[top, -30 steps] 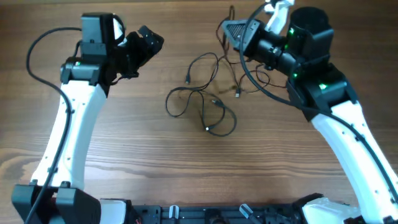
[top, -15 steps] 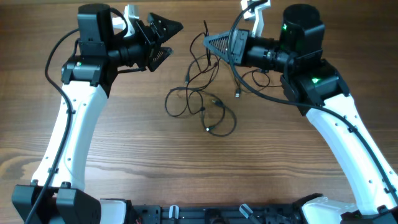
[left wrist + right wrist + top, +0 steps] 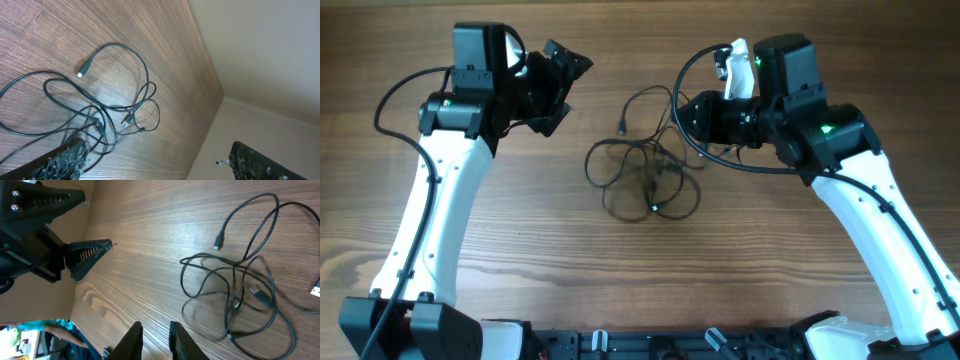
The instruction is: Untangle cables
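cables [image 3: 100,107]: i see a loose tangle lying on the desk [image 3: 165,45]
left gripper [image 3: 157,147]: jaws spread wide, nothing between

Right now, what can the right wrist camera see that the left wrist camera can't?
Only the right wrist camera shows the left tool, open, across the wooden table, plus its own right tool at the bottom. Only the left wrist camera shows the pale wall past the table's edge, and its own fingers spread wide. Both show the tangled thin black cables lying on the wood, with nothing gripping them.
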{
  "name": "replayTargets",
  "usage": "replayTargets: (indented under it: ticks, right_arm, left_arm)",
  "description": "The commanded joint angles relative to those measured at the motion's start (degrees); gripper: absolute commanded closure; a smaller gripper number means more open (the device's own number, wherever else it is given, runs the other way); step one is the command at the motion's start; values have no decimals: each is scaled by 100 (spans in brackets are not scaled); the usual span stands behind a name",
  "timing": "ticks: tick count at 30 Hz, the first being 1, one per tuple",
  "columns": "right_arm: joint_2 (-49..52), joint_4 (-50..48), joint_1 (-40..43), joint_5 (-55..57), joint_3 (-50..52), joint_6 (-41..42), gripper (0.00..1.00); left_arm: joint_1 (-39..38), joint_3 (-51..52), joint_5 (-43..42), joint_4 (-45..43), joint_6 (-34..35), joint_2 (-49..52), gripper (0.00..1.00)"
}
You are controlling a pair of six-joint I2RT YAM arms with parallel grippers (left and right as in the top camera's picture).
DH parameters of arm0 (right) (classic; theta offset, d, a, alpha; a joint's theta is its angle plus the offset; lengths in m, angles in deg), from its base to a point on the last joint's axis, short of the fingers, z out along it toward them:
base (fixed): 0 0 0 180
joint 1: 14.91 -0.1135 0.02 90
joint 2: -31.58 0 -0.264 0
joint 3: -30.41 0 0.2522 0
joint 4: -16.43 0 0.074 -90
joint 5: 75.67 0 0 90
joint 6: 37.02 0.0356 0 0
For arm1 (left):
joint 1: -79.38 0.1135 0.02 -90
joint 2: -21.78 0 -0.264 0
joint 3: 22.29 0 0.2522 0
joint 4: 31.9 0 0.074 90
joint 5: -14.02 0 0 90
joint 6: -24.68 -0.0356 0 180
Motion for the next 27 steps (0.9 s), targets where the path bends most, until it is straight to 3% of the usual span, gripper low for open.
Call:
replayTargets:
  ticks: [1,3,5,8,12,14,18,24,27]
  right_arm:
    - [-46,278,-9,1165,-24,-61,76]
    - [-39,511,-9,1692,-17,-76,60]
    - [70,828,-9,1727,-4,-74,50]
    - [481,1209,-55,1528,-4,-81,41]
    - [1368,984,-481,1126,-4,-120,40]
    - [1770,789,-616,1126,-4,-55,31]
    - [2444,651,-660,789,-4,-15,31]
    - [2656,33,-734,238,-7,-74,36]
    - [2675,-315,-789,476,-7,-74,49]
  left_arm:
    - [-11,-35,98,-2,-11,-39,4]
    - [-52,-35,111,13,-155,-39,4]
    - [-214,-35,308,22,-809,-37,4]
    - [-420,-35,1193,131,-914,-35,5]
    - [-466,-35,2061,177,-914,-28,7]
    - [-466,-35,2557,367,-894,-26,7]
    - [-407,-35,3156,763,-898,-26,5]
    - [-402,-35,3224,763,-896,-24,0]
    - [-402,-35,3224,763,-896,-24,0]
